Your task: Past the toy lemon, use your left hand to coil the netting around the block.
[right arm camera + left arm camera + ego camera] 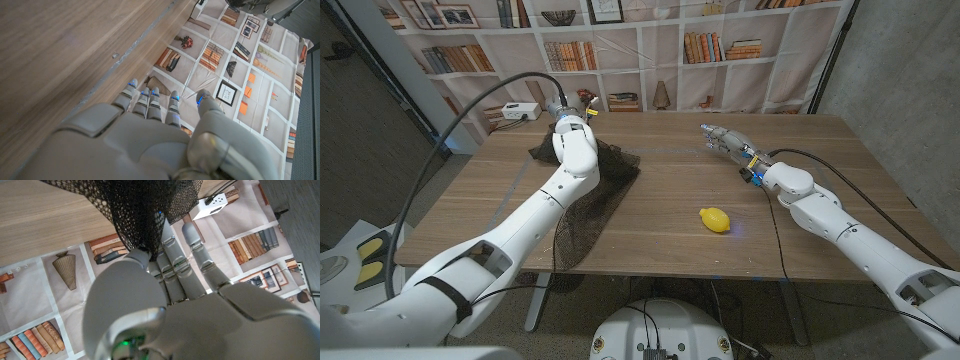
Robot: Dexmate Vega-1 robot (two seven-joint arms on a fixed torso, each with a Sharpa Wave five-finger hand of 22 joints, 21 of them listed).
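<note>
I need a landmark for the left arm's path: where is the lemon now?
In the head view the lemon lies on the table's right-of-centre near part, apart from the netting to its left, nearer than the right hand.

- Our left arm (520, 225) reaches from the near left corner far across the table, its forearm running up toward the far edge.
- Our left hand (170, 265) has its fingers (192, 242) stretched out close together, and they grip dark mesh that drapes over their tips.
- Our right arm (840, 225) comes in from the near right corner, bent at the elbow.
- Our right hand (725, 140) hovers with straight, slightly parted fingers (150, 100), holding nothing.
</note>
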